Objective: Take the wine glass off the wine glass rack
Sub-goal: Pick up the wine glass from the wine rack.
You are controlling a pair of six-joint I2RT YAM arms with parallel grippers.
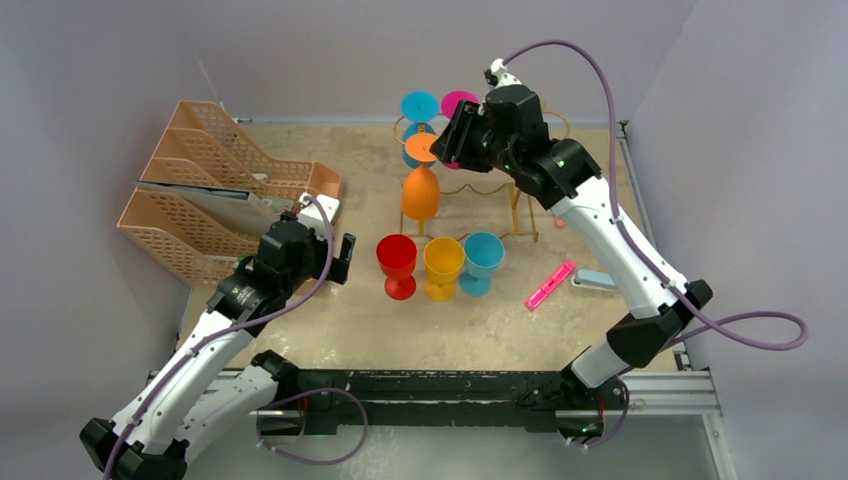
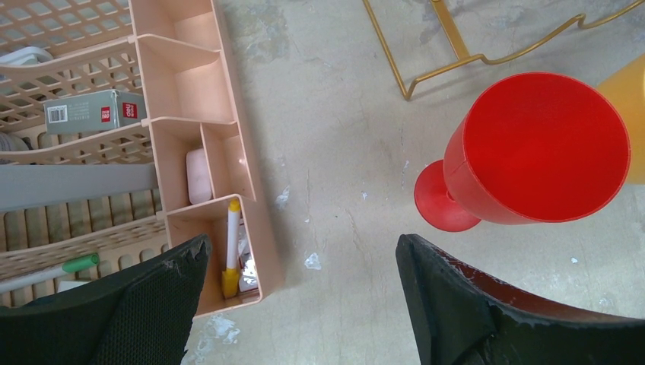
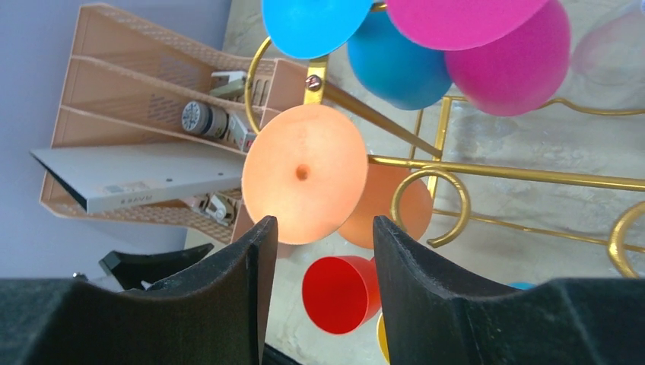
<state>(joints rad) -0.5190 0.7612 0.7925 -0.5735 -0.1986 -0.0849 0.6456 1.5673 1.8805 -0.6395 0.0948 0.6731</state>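
Left gripper (image 2: 300, 247): jaws spread, empty, held over the table (image 2: 342, 114); red glass (image 2: 544, 148) at its 2 o'clock. Yellow glass (image 1: 443, 262) and standing blue glass (image 1: 482, 255) are set at the red glass's 3 o'clock in the top view. At their 12 o'clock the orange wine glass (image 1: 421, 190) is hung inverted on the wine glass rack (image 1: 520, 205). Right gripper (image 3: 323, 228): jaws parted, nothing clasped, placed at 6 o'clock of the orange foot in its wrist view. Hung blue glass (image 1: 420, 105) and pink glass (image 1: 458, 102) are seen farthest
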